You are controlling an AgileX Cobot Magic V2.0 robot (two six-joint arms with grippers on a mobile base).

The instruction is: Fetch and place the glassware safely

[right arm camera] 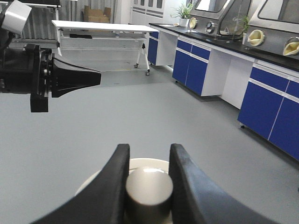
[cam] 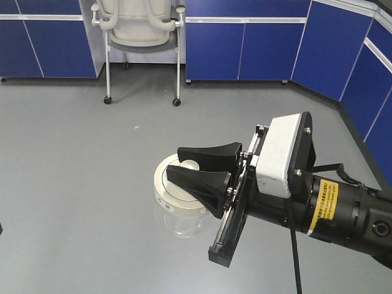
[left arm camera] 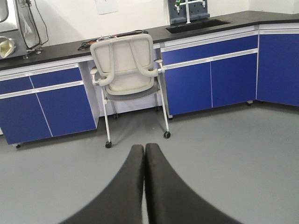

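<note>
Main worry here: the right tool (cam: 174, 162) only had the small squat clear glass jar with the wide cream-white lid (cam: 177, 208) by its round knob (right arm camera: 149, 189). If that lid was just sitting loose on the glass, my guess is any lift or swing could have let the glass body drop away onto the grey floor (cam: 92, 184). The knob looked smooth and rounded too, so it could easily have slid out from between the two black fingers (right arm camera: 117, 186) on a quick move or a tilt.

Position-wise, the jar was right under the right tool, lid up. The fingers sat either side of the knob and were pressed against it, so I'd call it clamped on the knob. In the front view the jar showed against bare floor with no desk under it. I honestly couldn't tell if it was hanging in the air or resting on something.

The left tool (left arm camera: 144, 147) was off to the side, well apart from the jar, its fingers pressed together with nothing in them.
</note>
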